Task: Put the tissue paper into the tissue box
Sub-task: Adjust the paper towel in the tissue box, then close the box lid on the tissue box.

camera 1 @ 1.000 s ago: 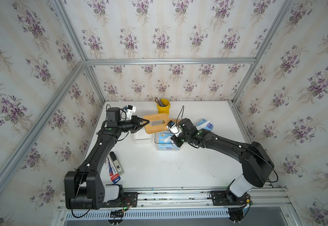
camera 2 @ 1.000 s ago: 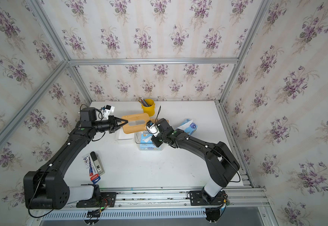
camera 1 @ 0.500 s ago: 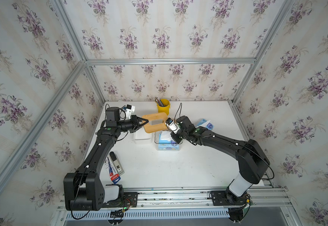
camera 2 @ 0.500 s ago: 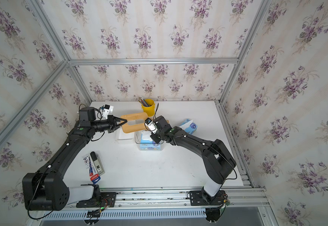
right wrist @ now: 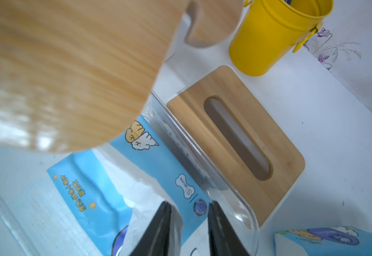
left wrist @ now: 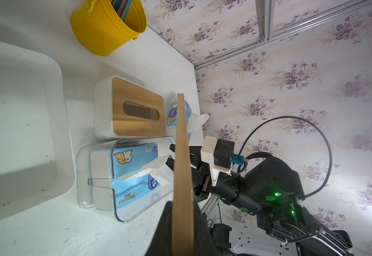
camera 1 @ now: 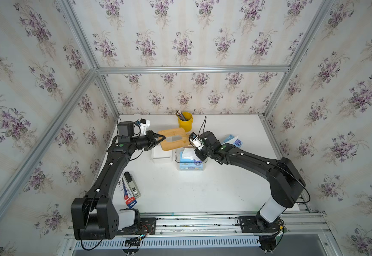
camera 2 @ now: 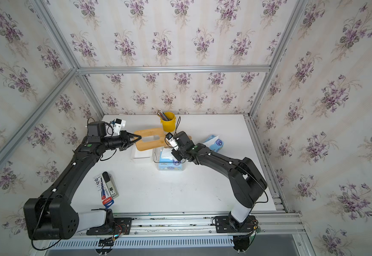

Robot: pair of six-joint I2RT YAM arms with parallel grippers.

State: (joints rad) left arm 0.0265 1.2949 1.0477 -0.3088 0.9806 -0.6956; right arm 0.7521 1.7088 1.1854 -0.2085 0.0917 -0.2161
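Tissue paper [camera 1: 188, 155], a blue soft pack with a white sheet sticking up from its slit, lies inside the clear tissue box [camera 1: 190, 169], directly below the right end effector [camera 1: 199, 157]. That arm reaches from its base across the bench [camera 1: 180, 190], elbow raised, forearm sloping down and wrist tipped so the fingers point into the box. In the right wrist view its jaws stand a little apart, the pack showing in the gap, gripping nothing. The left arm stretches forward with its forearm near level. The left end effector [camera 1: 161, 138] is pinched on the edge of a bamboo lid [camera 1: 171, 140], holding it off the bench above a white open box [camera 1: 161, 154] just beside the clear one.
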